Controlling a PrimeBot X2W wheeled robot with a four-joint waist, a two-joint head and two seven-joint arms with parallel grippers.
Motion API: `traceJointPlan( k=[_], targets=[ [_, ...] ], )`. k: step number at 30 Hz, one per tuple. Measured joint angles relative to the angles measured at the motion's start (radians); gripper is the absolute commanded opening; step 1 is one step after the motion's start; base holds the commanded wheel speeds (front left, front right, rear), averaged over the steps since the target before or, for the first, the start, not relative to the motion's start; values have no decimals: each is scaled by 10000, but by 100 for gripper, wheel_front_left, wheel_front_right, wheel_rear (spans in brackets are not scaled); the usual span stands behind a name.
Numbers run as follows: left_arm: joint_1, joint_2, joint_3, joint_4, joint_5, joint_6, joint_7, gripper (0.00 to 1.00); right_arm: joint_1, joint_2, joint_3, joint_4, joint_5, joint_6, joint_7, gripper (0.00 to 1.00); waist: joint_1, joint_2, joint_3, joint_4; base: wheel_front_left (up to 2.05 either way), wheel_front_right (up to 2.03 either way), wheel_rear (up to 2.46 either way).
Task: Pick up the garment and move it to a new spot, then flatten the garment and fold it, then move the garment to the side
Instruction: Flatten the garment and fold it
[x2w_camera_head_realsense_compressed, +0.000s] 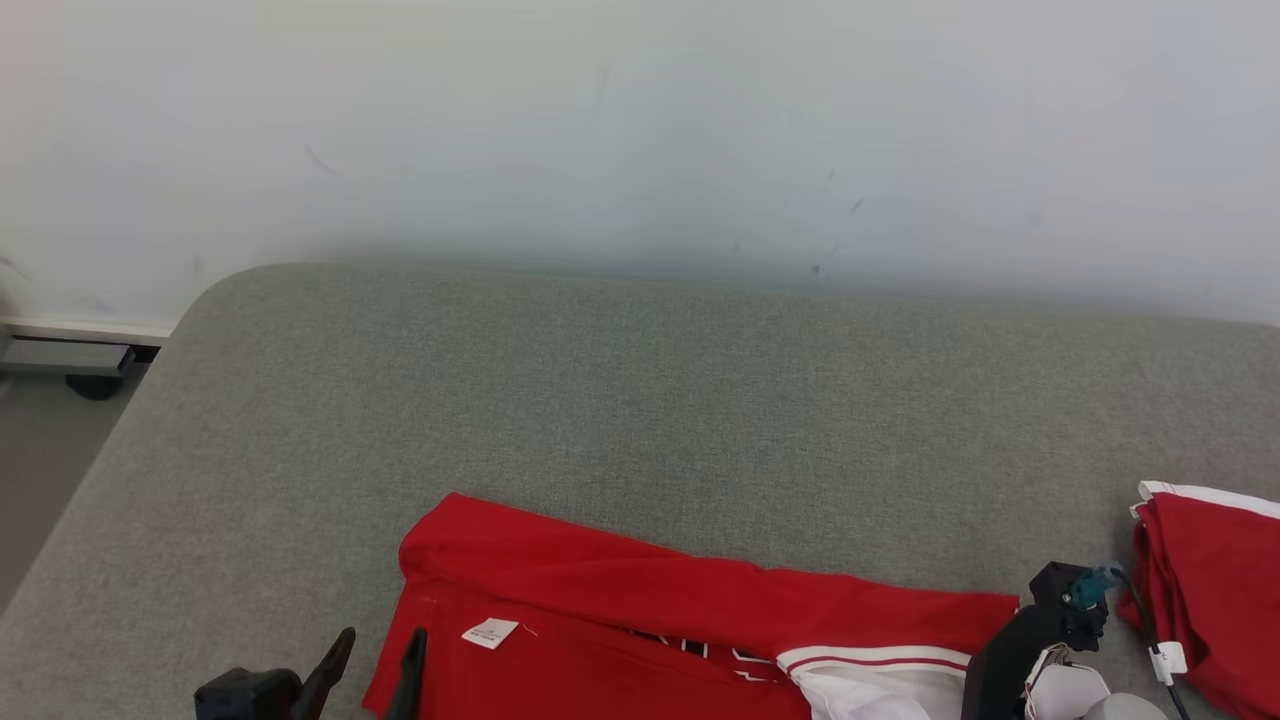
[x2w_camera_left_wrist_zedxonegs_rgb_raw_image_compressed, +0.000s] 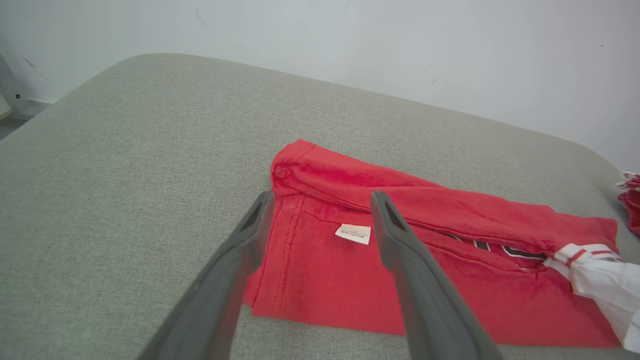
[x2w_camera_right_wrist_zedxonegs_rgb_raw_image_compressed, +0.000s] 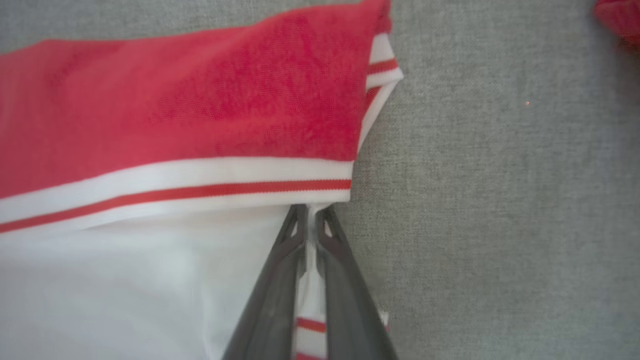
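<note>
The right tool (x2w_camera_right_wrist_zedxonegs_rgb_raw_image_compressed: 311, 212) is closed on the white edge of the red garment (x2w_camera_head_realsense_compressed: 620, 600), which lies half folded on the near part of the grey desk (x2w_camera_head_realsense_compressed: 640, 400). The left tool (x2w_camera_left_wrist_zedxonegs_rgb_raw_image_compressed: 322, 197) hangs open over the hem. I think it should pinch both layers there, so that both tools lift evenly.

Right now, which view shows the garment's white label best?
Left wrist view: the label lies flat, close and unobstructed, between the fingers of the open left gripper. Head view shows the label small, near the bottom edge. Right wrist view looks at the garment at its white-striped end.
</note>
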Motion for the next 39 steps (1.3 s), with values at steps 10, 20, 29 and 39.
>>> traceJointPlan(
  k=[10,20,29,39],
  targets=[
    [17,2,44,-4,-4,27,-2,100,-105,-81,-82,-17,121,15,4,0,1,0,12,49,0,0,0],
    [256,25,157,-10,-67,71,-15,100,133,-1223,-362,-1507,-150,54,10,0,1,1,-54,-211,0,0,0],
    [246,-77,52,-6,-96,67,-15,100,353,-1538,119,-3212,-387,349,558,0,0,0,-168,-420,0,0,0],
    [62,-199,-343,82,-94,-132,69,100,-425,-341,1960,-3501,-395,980,1536,0,0,0,-182,-187,0,0,0]
  ],
)
